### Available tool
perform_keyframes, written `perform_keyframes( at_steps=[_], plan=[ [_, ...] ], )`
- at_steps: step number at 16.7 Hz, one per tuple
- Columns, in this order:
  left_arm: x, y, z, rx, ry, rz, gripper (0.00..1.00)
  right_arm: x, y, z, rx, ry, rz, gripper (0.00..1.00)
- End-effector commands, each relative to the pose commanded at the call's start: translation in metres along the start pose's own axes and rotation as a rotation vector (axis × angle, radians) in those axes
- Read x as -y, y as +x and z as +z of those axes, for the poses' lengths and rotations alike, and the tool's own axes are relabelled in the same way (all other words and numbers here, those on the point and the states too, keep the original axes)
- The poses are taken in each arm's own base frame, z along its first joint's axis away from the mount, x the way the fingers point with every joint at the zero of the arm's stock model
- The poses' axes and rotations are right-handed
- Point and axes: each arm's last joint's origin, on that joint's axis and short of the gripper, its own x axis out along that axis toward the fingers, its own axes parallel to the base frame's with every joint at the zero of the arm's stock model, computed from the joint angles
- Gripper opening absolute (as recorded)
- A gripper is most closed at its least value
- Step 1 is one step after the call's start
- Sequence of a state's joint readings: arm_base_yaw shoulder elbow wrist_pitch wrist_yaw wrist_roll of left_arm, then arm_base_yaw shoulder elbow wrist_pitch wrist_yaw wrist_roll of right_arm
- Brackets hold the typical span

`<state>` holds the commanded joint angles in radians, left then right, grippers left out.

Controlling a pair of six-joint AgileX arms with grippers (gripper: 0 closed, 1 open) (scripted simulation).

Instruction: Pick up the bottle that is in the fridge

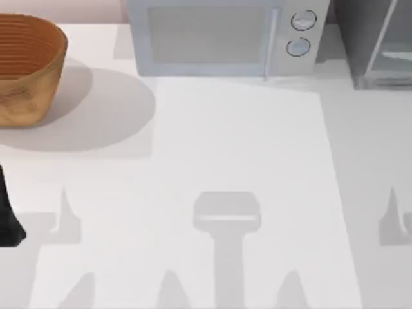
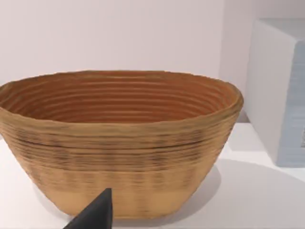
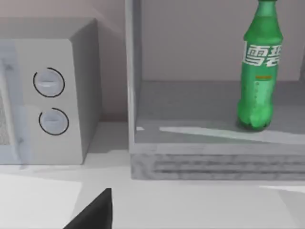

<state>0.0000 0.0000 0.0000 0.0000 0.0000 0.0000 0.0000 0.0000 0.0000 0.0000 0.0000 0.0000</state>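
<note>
The green bottle (image 3: 259, 71) stands upright on the floor inside the fridge (image 3: 135, 95), with white lettering on its body and its cap at the view's upper edge. In the top view the fridge (image 1: 376, 45) is a dark grey cabinet at the table's far right corner. A black part of my right gripper (image 3: 95, 212) shows in the right wrist view, well short of the fridge and off to the microwave's side of the bottle. My left gripper (image 2: 95, 214) hangs in front of the basket. A black part of the left arm (image 1: 8, 215) sits at the table's left edge.
A light grey microwave (image 1: 225, 38) with two round knobs (image 1: 300, 32) stands at the back centre, right beside the fridge. A woven basket (image 1: 26, 67) sits at the back left. White table (image 1: 238, 148) lies in front of them.
</note>
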Motion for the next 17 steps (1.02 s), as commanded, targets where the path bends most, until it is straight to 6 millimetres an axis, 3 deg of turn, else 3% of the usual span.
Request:
perform_keyframes(
  at_steps=[8, 12, 17],
  plan=[
    [0.0, 0.0, 0.0, 0.0, 0.0, 0.0, 1.0, 0.007, 0.013, 0.013, 0.032, -0.008, -0.002, 1.0],
    [0.0, 0.0, 0.0, 0.0, 0.0, 0.0, 1.0, 0.02, 0.037, 0.02, 0.032, -0.014, -0.005, 1.0],
    [0.0, 0.0, 0.0, 0.0, 0.0, 0.0, 1.0, 0.048, 0.073, 0.002, -0.017, -0.001, -0.006, 1.0]
  ],
)
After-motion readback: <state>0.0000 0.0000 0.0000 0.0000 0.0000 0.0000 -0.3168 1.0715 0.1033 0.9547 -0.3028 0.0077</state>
